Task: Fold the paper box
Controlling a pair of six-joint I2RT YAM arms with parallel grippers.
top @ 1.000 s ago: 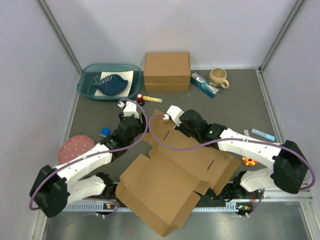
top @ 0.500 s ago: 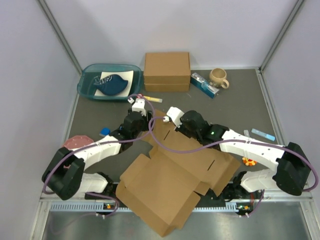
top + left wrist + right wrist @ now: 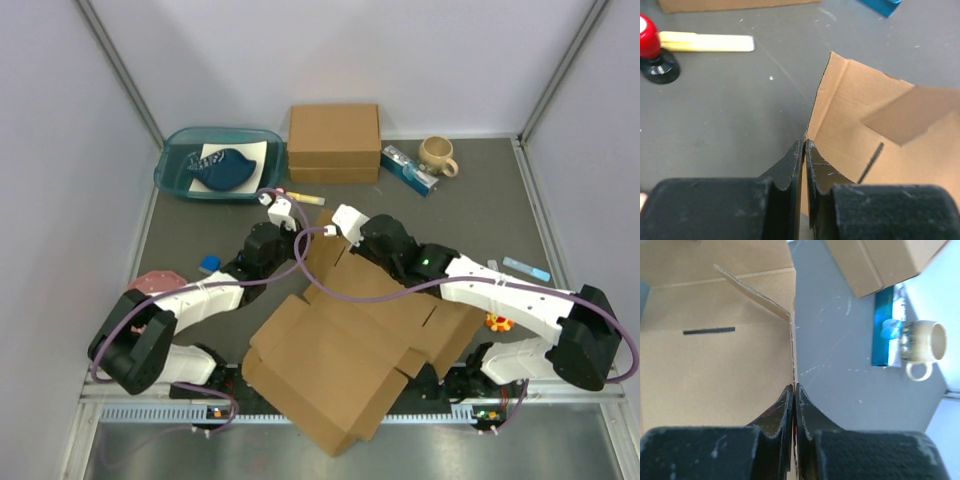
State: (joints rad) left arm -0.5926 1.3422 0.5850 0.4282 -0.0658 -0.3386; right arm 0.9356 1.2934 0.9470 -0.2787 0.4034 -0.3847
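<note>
The left arm has swung in from the left side of the table [image 3: 480, 210], and the left gripper [image 3: 804, 146], wide a second ago, has closed to a thin slit. Meanwhile the near panel of the box [image 3: 350, 340] has shifted a little to the right. In the left wrist view the jaws pinch the raw cardboard edge at the sheet's far-left corner, and the edge runs straight down into the gap between them. The right gripper [image 3: 794, 389] is shut in the same way on the far-right edge, just below a raised flap [image 3: 755, 290] that leans over the panel with the slit. So both grippers hold the far end of the sheet, close beside each other, and neither is clearly nearer. Nearly all of the box lies behind them, toward the arm bases. It is still open and mostly flat, and its long axis runs from the far middle of the table down to the near edge, slanting slightly. That relation seems to be what the next move depends on: with the sheet's bulk on the base side, the held edges would have to be raised and carried back toward the robot to fold the far wall over. The two arms would likely need to move together, or the sheet would twist. A stick [image 3: 707, 42] lies on the table beyond the left corner, well apart from the cardboard.
</note>
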